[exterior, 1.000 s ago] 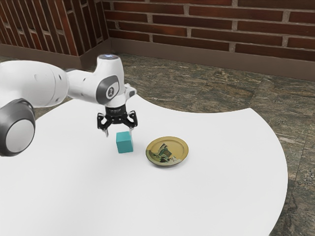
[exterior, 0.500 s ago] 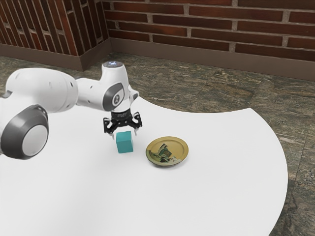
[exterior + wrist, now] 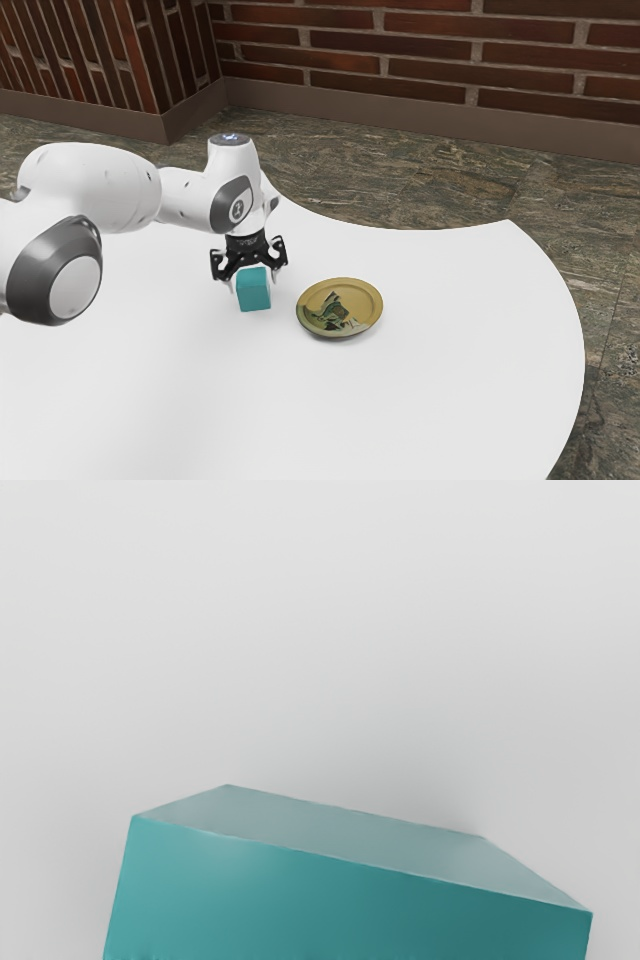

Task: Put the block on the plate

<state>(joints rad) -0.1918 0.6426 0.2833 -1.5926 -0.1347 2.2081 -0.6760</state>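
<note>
Jaws (image 3: 252, 288) open around the block (image 3: 254, 292), no grip yet.
Block's on the worktop (image 3: 410, 400), just left of the plate (image 3: 352, 299) in the exterior view, apart from it. Main risk from here: yaw error. The wrist view has the block skewed to the hand (image 3: 232, 185), so closing could twist it or catch it on an edge; a poor bite could then mean a slip on lift. Second risk: carrying too low, block clips the plate rim and shoves it. Pose: arm (image 3: 90, 188) in from the exterior view's left, forearm roughly level, hand pointing down over the block, fingers low beside it.
</note>
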